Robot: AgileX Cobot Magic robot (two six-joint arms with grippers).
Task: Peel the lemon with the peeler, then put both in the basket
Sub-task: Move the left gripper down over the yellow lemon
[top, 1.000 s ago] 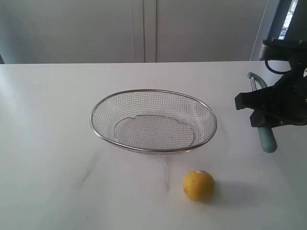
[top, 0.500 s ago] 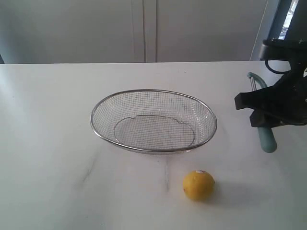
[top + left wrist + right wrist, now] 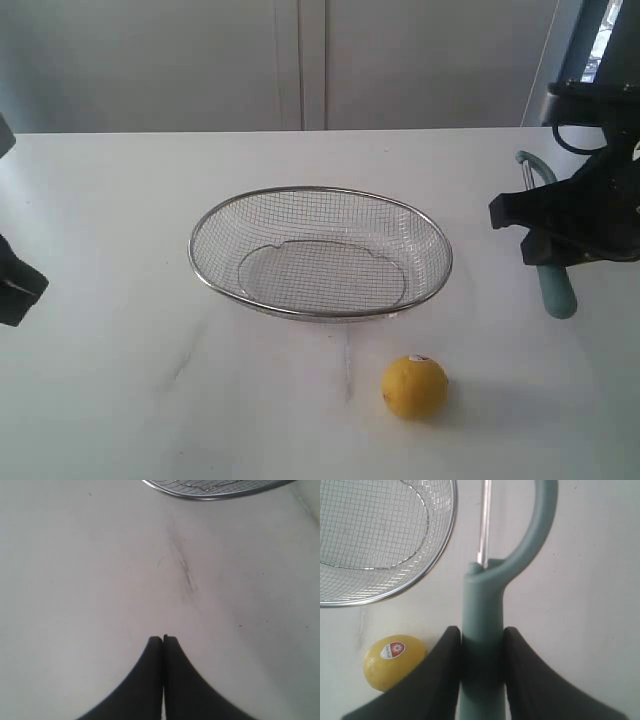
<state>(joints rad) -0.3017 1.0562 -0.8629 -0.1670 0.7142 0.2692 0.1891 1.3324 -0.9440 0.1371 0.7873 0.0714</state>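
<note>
The yellow lemon (image 3: 414, 386) (image 3: 394, 661) lies on the white table in front of the wire basket (image 3: 320, 252) (image 3: 395, 592), its white sticker up. My right gripper (image 3: 555, 245) (image 3: 481, 632) is shut on the teal handle of the peeler (image 3: 557, 290) (image 3: 482, 610), at the right of the basket; the curved blade head (image 3: 533, 165) points away from me. My left gripper (image 3: 15, 290) (image 3: 163, 639) is shut with nothing in it, at the far left edge, over bare table.
The white tabletop (image 3: 130, 200) spreads round the basket, with faint dark scuff marks (image 3: 185, 572) in front of the basket rim (image 3: 215, 495). A grey wall panel (image 3: 300, 60) stands behind the table.
The left gripper has come into the exterior view at the far left edge. The right gripper, peeler, lemon and basket have not moved.
</note>
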